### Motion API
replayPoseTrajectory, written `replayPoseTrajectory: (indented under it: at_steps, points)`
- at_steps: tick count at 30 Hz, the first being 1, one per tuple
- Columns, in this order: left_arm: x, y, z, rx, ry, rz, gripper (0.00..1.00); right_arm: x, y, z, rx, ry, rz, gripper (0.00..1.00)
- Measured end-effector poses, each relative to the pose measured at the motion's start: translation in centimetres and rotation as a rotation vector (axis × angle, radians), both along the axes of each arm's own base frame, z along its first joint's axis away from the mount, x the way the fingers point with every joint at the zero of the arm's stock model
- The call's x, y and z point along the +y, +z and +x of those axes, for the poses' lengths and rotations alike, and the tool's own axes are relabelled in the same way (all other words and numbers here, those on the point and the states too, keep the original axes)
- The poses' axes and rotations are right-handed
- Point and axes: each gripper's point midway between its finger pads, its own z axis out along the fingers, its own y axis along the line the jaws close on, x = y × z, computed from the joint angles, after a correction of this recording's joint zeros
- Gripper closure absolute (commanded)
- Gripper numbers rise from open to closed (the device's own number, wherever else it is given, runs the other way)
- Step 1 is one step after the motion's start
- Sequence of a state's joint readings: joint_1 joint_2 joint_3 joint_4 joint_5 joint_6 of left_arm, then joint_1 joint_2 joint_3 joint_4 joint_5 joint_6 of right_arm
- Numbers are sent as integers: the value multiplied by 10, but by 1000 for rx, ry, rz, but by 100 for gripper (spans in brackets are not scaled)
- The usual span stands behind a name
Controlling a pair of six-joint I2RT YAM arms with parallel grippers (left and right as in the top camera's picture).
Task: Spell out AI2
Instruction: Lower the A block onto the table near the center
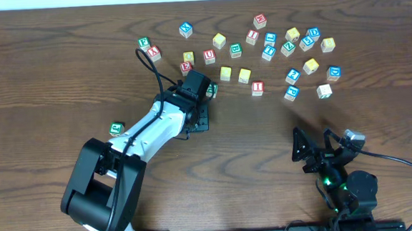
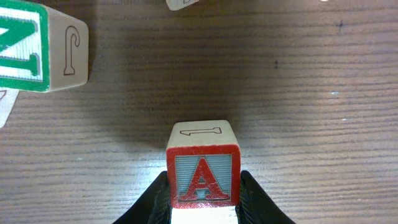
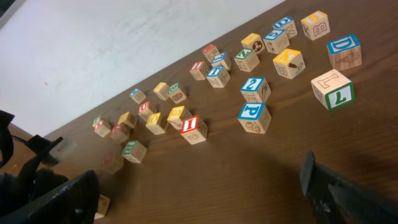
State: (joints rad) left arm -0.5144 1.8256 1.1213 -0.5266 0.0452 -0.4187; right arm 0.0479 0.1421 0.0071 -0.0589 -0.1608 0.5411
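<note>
My left gripper (image 2: 204, 208) is shut on a red-edged block with the letter A (image 2: 203, 174), which rests on the wood table. In the overhead view the left gripper (image 1: 197, 87) covers that block. A red block with I (image 1: 257, 87) stands right of it and also shows in the right wrist view (image 3: 190, 124). A blue block with 2 (image 3: 255, 86) sits further right and shows in the overhead view (image 1: 293, 74). My right gripper (image 1: 316, 152) is open and empty near the front right, its fingers (image 3: 202, 199) wide apart over bare wood.
Several letter blocks are scattered across the far half of the table. A green N block (image 2: 25, 46) lies close to the held block. A green block (image 1: 116, 127) lies alone at the left beside the left arm. A green-edged block (image 1: 324, 91) lies nearest the right gripper.
</note>
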Motion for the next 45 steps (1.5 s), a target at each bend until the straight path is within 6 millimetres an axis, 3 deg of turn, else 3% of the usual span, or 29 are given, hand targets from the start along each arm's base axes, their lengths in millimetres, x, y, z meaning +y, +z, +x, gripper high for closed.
replayPoseTrajectory:
  at_steps: [35,45]
  points:
    - [0,-1,1,-5,-2,6,91,0,0,0,0,0,0,1]
    - [0,-1,2,-11,-3,12,64,0,0,0,0,0,0,1]
